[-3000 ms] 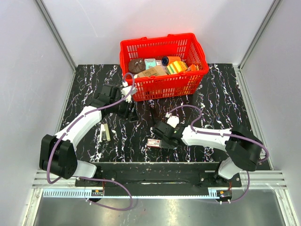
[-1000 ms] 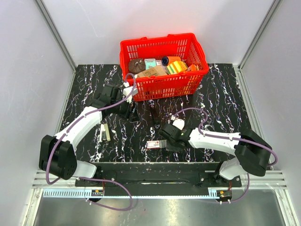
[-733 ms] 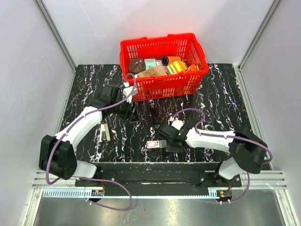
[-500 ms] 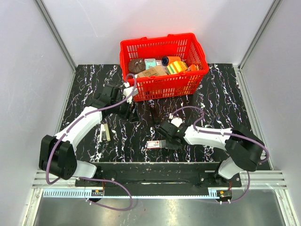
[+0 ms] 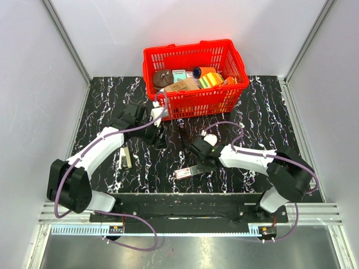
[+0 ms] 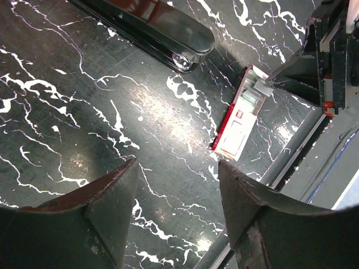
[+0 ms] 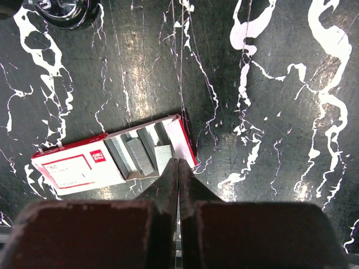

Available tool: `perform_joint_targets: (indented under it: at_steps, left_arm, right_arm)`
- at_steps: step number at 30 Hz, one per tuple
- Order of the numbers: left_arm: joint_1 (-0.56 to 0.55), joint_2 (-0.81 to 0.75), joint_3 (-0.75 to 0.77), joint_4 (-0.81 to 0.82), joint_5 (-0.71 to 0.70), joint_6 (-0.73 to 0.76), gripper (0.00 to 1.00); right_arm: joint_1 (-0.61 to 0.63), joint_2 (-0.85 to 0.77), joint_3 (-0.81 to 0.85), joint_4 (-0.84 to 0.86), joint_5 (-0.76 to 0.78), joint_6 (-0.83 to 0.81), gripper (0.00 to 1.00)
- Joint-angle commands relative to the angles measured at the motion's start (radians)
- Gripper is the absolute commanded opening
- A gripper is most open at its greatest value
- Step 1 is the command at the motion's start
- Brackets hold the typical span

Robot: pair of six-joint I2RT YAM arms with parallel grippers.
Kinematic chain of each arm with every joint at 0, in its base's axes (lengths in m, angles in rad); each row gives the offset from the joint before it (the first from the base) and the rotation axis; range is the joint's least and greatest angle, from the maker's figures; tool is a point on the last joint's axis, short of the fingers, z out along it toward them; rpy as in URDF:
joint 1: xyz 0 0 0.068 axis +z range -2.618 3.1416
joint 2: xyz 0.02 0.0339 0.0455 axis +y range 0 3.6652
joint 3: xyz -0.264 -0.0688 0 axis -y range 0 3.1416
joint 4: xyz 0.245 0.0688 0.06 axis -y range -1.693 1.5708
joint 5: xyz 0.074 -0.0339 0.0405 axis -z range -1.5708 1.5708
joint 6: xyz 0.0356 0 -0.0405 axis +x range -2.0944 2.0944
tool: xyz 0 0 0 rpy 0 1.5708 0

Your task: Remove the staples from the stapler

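The slim black stapler (image 5: 182,136) lies shut on the marbled table in front of the basket; its glossy end shows in the left wrist view (image 6: 162,28) and the right wrist view (image 7: 59,8). My left gripper (image 5: 158,135) hovers open just left of it, nothing between its fingers (image 6: 106,207). My right gripper (image 7: 178,163) is shut, its tips at the open end of a red-and-white staple box (image 7: 73,168), where grey staple strips (image 7: 140,154) lie exposed. In the top view the box (image 5: 185,172) sits near the front edge by that right gripper (image 5: 197,163). No staples show in the stapler.
A red basket (image 5: 230,84) full of assorted items stands at the back centre. A small cream oblong object (image 5: 124,158) lies by the left arm. Grey walls close in on both sides, and a metal rail (image 5: 185,199) runs along the front edge.
My right wrist has swung back toward the stapler, and the staple box has turned slightly. The left gripper has edged right, toward the stapler.
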Motion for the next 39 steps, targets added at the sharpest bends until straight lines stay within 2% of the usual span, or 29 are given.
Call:
perform_joint_targets:
  at_steps: [1, 12, 22, 31, 39]
  left_arm:
    - [-0.029, 0.030, 0.019, 0.022, -0.018, 0.028, 0.63]
    - [-0.135, 0.187, 0.080, 0.080, -0.079, 0.033, 0.63]
    - [-0.195, 0.234, 0.066, 0.141, -0.106, 0.036, 0.62]
    - [-0.252, 0.299, 0.065, 0.195, -0.200, 0.042, 0.61]
    - [-0.298, 0.342, 0.065, 0.221, -0.229, 0.056, 0.61]
  right_arm:
    - [-0.006, -0.006, 0.027, 0.026, -0.001, 0.002, 0.00]
    - [-0.006, -0.147, -0.080, 0.050, -0.006, 0.045, 0.00]
    - [-0.004, -0.102, -0.097, 0.118, -0.098, 0.008, 0.00]
    - [-0.004, -0.098, -0.111, 0.122, -0.106, 0.005, 0.00]
    - [-0.004, -0.073, -0.100, 0.144, -0.086, -0.006, 0.00]
